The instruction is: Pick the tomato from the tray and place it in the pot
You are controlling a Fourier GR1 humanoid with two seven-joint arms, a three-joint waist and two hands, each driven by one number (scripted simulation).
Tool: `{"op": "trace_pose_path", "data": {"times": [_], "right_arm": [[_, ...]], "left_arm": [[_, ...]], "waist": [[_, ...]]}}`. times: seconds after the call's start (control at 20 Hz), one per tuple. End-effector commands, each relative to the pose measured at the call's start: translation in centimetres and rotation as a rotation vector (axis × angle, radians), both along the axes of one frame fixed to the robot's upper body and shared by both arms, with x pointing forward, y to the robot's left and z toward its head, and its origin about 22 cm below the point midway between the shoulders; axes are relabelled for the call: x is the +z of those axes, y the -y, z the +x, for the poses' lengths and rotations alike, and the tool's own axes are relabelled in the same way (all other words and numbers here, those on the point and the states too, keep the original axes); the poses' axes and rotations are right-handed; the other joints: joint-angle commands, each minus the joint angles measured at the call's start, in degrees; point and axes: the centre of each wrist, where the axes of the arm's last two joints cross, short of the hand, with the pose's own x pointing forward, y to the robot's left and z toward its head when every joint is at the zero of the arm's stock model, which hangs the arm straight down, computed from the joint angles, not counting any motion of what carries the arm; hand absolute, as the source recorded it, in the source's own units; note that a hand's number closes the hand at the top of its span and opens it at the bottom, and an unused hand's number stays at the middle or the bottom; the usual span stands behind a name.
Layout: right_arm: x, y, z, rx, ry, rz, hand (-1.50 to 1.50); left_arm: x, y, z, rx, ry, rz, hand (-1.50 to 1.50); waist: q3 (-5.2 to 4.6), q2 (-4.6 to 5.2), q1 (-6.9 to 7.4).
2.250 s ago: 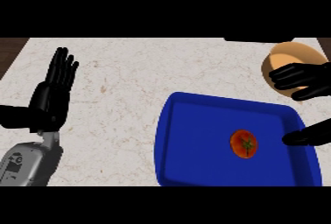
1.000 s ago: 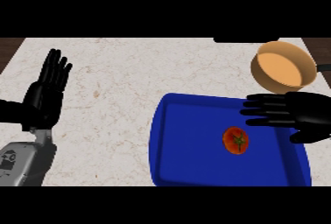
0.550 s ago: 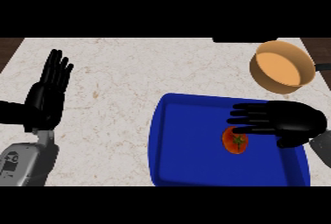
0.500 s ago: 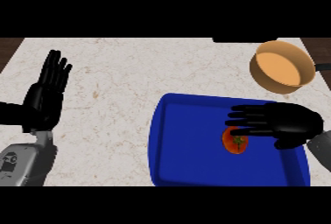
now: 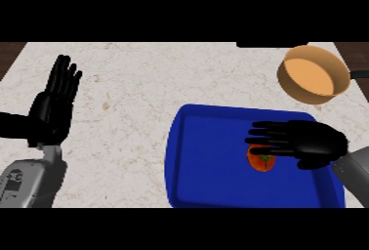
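A red tomato (image 5: pixel 260 161) lies in the blue tray (image 5: pixel 209 161) at the lower right of the counter. My right hand (image 5: pixel 308 142) hovers over the tray, its fingers straight and pointing left, covering the tomato's top edge. It is open and holds nothing. The orange pot (image 5: pixel 313 74) stands beyond the tray at the far right, with nothing visible inside. My left hand (image 5: pixel 54 101) rests open at the left edge, fingers up.
The pot's dark handle (image 5: pixel 358 74) sticks out toward the right edge. Pale speckled counter (image 5: pixel 144 83) lies between my left hand and the tray. A dark strip borders the counter at the back.
My right hand has come down from beside the pot to over the tray and now partly covers the tomato. The left hand has stayed still.
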Motion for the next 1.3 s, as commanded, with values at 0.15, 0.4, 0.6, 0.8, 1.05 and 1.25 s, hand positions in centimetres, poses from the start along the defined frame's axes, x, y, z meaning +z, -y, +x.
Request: {"op": "trace_pose_path", "data": {"times": [0.15,0.4,0.6,0.8,1.05,1.25], "right_arm": [[-1.4,-2.9,1.0,0.046,0.023,0.004,-1.50],[-3.6,-2.6,1.1,0.067,0.022,0.016,-1.50],[-4.6,-2.3,1.5,0.088,0.000,0.003,-1.50],[-6.1,-4.5,-0.3,0.123,-0.023,0.002,-1.50],[-7.2,-6.0,-1.4,0.270,0.058,0.007,1.50],[-6.5,-7.1,-1.5,0.276,0.090,0.028,1.50]], "left_arm": [[-0.8,0.6,0.1,-0.005,0.007,0.015,0.00],[1.3,0.2,1.4,-0.001,-0.010,-0.003,0.00],[0.2,-1.1,0.5,-0.014,0.003,0.003,0.00],[-0.3,-0.9,-0.4,0.005,-0.013,-0.009,0.00],[0.0,-0.5,0.2,-0.020,-0.006,-0.006,0.00],[-0.3,-1.1,-0.8,-0.010,-0.003,-0.005,0.00]], "waist": [[-0.01,0.00,-0.07],[0.01,0.07,-0.05],[0.01,0.10,0.16],[0.00,0.00,-0.04],[0.05,0.20,0.08],[0.03,0.07,0.27]]}}
